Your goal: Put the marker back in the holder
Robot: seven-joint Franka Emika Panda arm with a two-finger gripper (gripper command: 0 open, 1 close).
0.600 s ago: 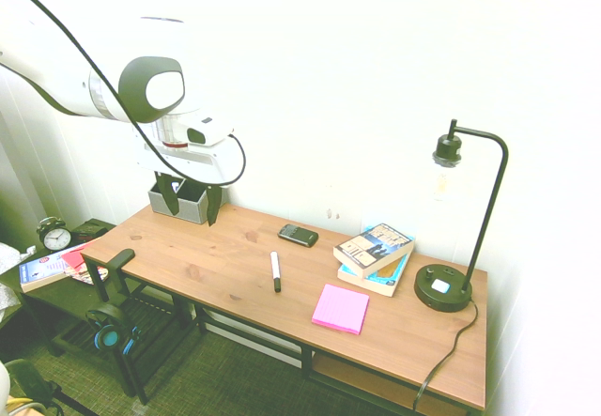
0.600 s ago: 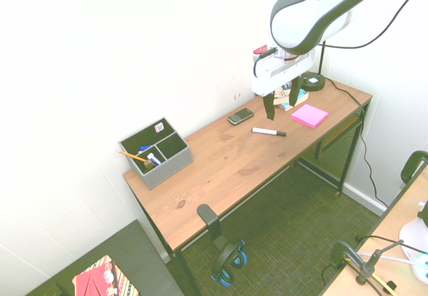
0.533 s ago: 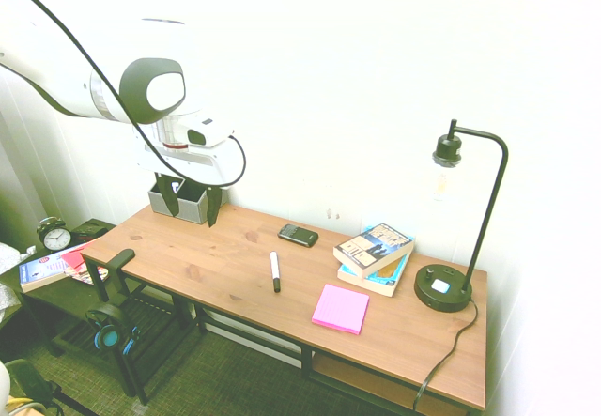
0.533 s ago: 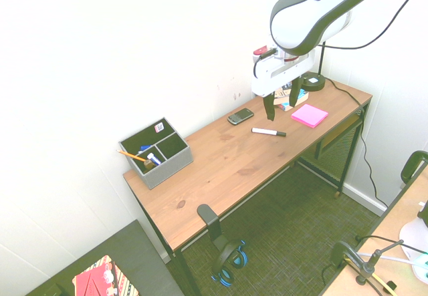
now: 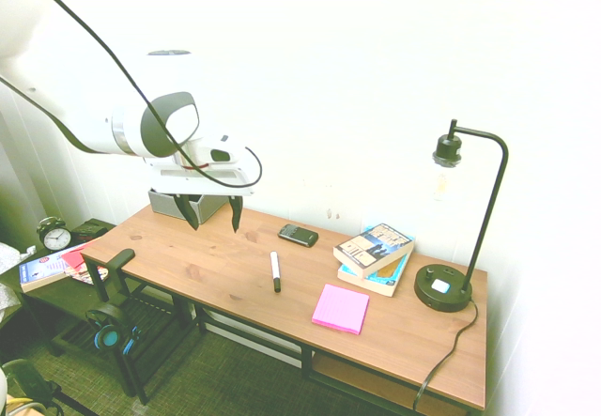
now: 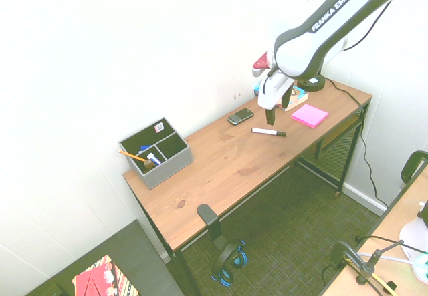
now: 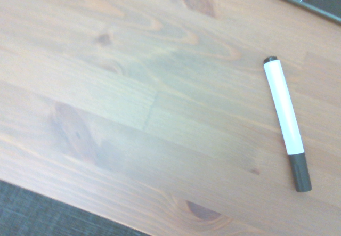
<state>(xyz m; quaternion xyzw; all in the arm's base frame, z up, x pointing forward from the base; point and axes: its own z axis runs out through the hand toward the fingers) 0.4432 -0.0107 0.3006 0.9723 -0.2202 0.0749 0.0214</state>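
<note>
First exterior view: the jaws [image 5: 216, 227] stand apart with nothing between them, above the counter [image 5: 211, 268]. The marker [image 5: 275, 271] lies flat on the counter, between the phone [image 5: 298, 236] and the pink sticky notes [image 5: 341, 309], touching neither. The holder [image 5: 194, 207] stands at the counter's wall side, partly behind the gripper.

Second exterior view: the marker lies on its side, well apart from the holder. The holder is divided into compartments; a pencil [image 6: 132, 156] leans out over its edge. The books [image 6: 294, 98] lie beyond the arm.

Wrist view: the marker's white barrel and black cap show in full, off to one side of the picture; a corner of the phone also shows.

The step in hand is judged to be the approach to the marker. Centre the jaws over the barrel first. Turn them so that they close across its width, not along its length. Descend vertically, fingertips just short of the wood. Close at mid-barrel; an off-centre grip may let the marker swing. Lift clear of the phone before traversing.
</note>
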